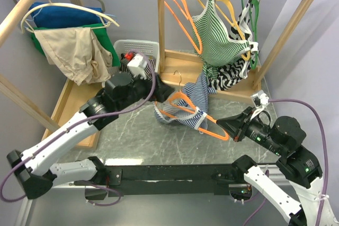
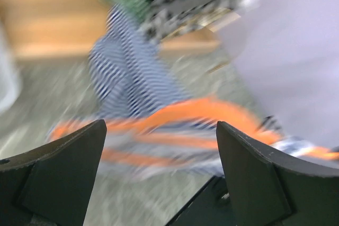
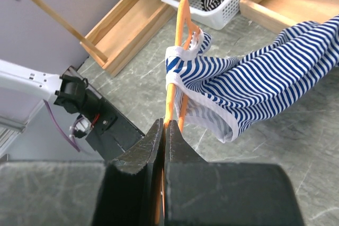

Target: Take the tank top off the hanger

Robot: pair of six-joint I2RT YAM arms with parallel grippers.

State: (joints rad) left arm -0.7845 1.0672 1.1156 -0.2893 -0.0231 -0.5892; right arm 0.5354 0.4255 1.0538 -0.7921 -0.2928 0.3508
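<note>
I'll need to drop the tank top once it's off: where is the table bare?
Bare tabletop: between the blue-striped tank top and the black rail at the arm bases. Crowded behind: white basket, wooden rack base, hanging tops. The right gripper and orange hanger block the right.

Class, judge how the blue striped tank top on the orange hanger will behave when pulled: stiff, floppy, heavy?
Probably floppy: the blue striped tank top sags in folds off the orange hanger. Likely light: the thin hanger, pinched by the right gripper, carries it. May snag: a strap loops the hanger.
</note>
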